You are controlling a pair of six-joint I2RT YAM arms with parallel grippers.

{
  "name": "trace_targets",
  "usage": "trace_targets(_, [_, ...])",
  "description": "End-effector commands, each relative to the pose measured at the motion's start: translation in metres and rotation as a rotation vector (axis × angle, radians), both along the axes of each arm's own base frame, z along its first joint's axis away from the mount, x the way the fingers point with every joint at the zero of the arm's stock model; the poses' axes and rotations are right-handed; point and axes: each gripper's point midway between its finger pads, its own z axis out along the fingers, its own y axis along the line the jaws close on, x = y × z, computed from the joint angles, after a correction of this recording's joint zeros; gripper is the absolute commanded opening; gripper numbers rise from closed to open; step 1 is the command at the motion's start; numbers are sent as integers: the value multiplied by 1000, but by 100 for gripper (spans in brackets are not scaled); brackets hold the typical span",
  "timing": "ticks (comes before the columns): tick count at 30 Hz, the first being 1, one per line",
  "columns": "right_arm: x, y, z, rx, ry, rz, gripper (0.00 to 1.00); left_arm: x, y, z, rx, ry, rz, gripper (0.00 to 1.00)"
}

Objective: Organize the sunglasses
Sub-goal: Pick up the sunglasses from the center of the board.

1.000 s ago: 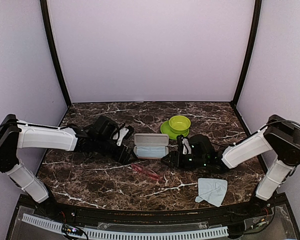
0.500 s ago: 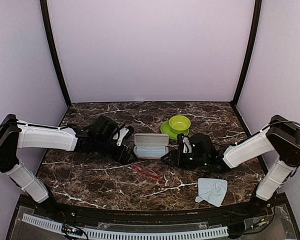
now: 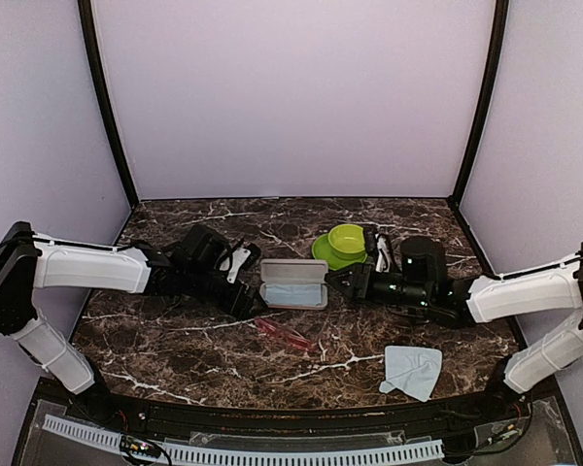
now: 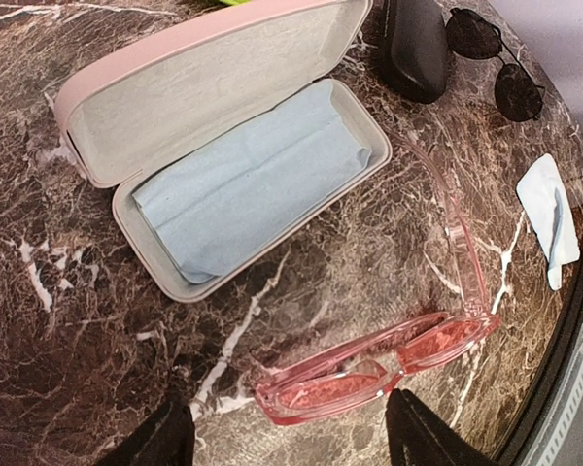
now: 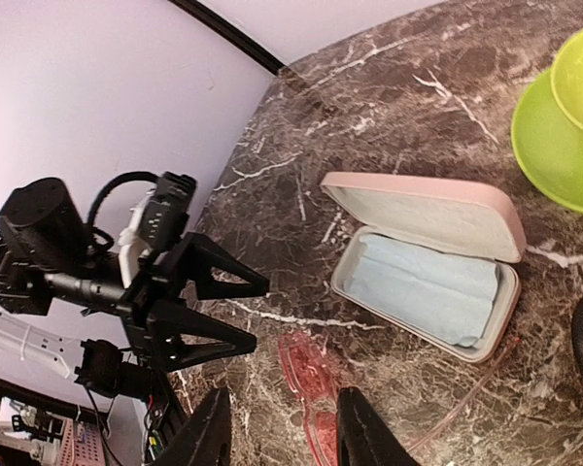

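Note:
The red-pink sunglasses [image 3: 284, 333] lie half folded on the marble, in front of the open pink case [image 3: 293, 283]. In the left wrist view the red-pink sunglasses [image 4: 369, 374] sit just ahead of my left gripper [image 4: 291, 442], which is open and empty. The black wire-framed sunglasses [image 4: 496, 58] lie beside a black oval case [image 4: 415, 44]. My right gripper [image 3: 334, 282] hovers off the pink case's right end. It is open [image 5: 282, 432] with nothing between its fingers, above the red-pink pair [image 5: 306, 374]. My left gripper [image 5: 238, 311] faces it.
A light blue cloth lies inside the pink case [image 4: 204, 87]. A green bowl on a green plate [image 3: 348, 243] stands behind the right gripper. Another pale blue cloth [image 3: 413, 369] lies near the front right edge. Purple walls enclose the table.
The right arm has risen away from the red-pink sunglasses, its jaws closer together than before. The left arm and the sunglasses have not moved.

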Motion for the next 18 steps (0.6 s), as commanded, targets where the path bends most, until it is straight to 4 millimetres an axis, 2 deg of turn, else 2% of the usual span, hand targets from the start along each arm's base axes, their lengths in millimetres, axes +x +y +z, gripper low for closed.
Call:
trace_targets(1, [-13, -3, 19, 0, -97, 97, 46, 2, 1, 4, -16, -17, 4, 70])
trace_targets(4, [-16, -6, 28, 2, -124, 104, 72, 2, 1, 5, -18, -22, 2, 70])
trace_targets(8, [-17, -11, 34, 10, -144, 99, 96, 2, 1, 5, -19, -22, 3, 70])
trace_targets(10, [-17, -13, 32, 8, -149, 96, 100, 2, 1, 5, -20, -22, 2, 70])
trace_targets(18, [-15, -15, 24, 2, -122, 86, 100, 2, 1, 6, -21, -22, 1, 70])
